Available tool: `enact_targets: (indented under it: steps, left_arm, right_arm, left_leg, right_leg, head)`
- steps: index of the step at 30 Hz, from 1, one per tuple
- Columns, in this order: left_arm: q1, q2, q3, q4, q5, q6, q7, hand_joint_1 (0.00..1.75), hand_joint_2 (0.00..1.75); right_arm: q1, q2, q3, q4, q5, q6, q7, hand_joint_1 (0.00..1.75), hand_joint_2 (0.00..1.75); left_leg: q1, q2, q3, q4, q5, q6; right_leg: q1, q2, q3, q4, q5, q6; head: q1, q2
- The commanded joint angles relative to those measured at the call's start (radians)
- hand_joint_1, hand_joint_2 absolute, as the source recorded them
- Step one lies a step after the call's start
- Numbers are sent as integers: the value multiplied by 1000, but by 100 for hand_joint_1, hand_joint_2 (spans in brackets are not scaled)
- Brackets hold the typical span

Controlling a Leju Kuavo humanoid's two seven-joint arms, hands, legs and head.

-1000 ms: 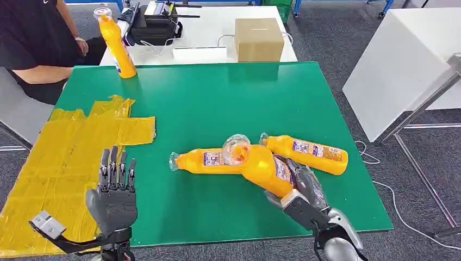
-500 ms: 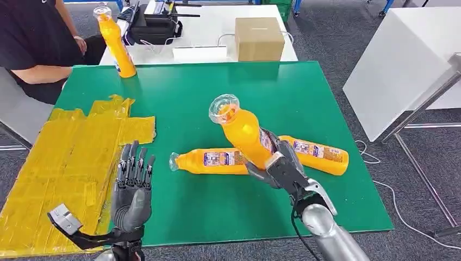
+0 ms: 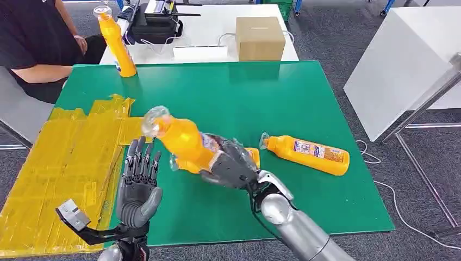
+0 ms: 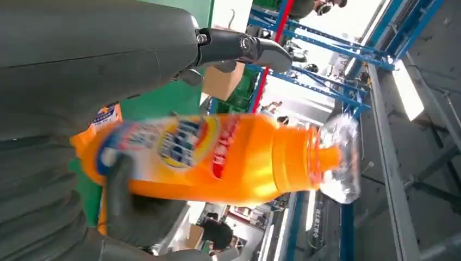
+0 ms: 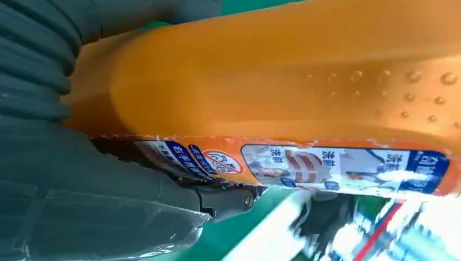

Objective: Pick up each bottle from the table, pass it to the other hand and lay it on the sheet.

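The green table (image 3: 304,103) is bearing a yellow sheet (image 3: 60,157) along its left edge. A white table (image 3: 217,22) is standing behind it, carrying a cardboard box (image 3: 259,38) and a black device (image 3: 155,24); a seated person (image 3: 32,43) is occupying the far left corner. The right hand (image 3: 231,166) is gripping an orange bottle (image 3: 182,141) by its body, holding it tilted above the table, cap pointing at the sheet. The left hand (image 3: 138,187) is waiting just beside it, fingers spread, holding nothing. A second bottle (image 3: 307,152) is lying right of the hands; a third bottle (image 3: 117,41) is standing upright at the far left corner. Another (image 3: 250,156) is lying partly hidden behind the right hand.
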State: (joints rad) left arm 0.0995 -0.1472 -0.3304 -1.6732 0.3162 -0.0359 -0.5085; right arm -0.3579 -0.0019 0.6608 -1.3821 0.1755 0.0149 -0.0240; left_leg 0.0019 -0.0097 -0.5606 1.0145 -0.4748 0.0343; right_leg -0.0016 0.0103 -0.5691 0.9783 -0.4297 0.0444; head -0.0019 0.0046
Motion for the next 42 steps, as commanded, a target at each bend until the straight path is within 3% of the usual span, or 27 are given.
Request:
enact_targets:
  steps: [1, 8, 28, 29, 39, 42]
  left_arm:
    - [0, 15, 48, 41, 4, -5, -10, 0, 175]
    - [9, 7, 76, 47, 4, -5, -19, 0, 175]
    - [-14, 21, 76, 86, -41, 19, -8, 0, 175]
    - [-14, 21, 76, 86, -41, 19, -8, 175, 175]
    - [-31, 14, 79, 99, -59, -3, -26, 175, 175]
    - [-24, 15, 92, 84, -71, 5, -39, 175, 175]
  right_arm:
    - [-68, 25, 192, 83, 14, 15, 13, 175, 175]
    - [-73, 33, 363, 63, 55, 66, 22, 175, 175]
    - [-97, 18, 422, 60, 47, 84, 10, 175, 175]
    - [-97, 18, 422, 60, 47, 84, 10, 175, 175]
    - [-87, -9, 383, 61, 41, 70, 15, 175, 175]
    - [-57, -18, 344, 34, 79, 1, 4, 175, 175]
  left_leg:
    - [0, 4, 3, -1, 0, -1]
    - [0, 4, 2, -2, -1, -1]
    - [0, 1, 2, -2, 0, -2]
    - [0, 1, 1, -1, 0, -1]
    - [0, 0, -1, -1, 1, -1]
    - [0, 0, 2, -2, 0, -2]
  right_leg:
    - [0, 3, 1, -1, 1, -1]
    - [0, 2, 1, -1, 0, -1]
    - [0, -1, 1, -1, 0, -1]
    - [0, 0, 0, -1, 0, -1]
    - [0, -2, -1, -1, 0, 0]
    - [0, -2, 2, -2, -1, -1]
  head:
    - [0, 0]
    - [0, 0]
    - [0, 0]
    - [0, 0]
    - [0, 0]
    - [0, 0]
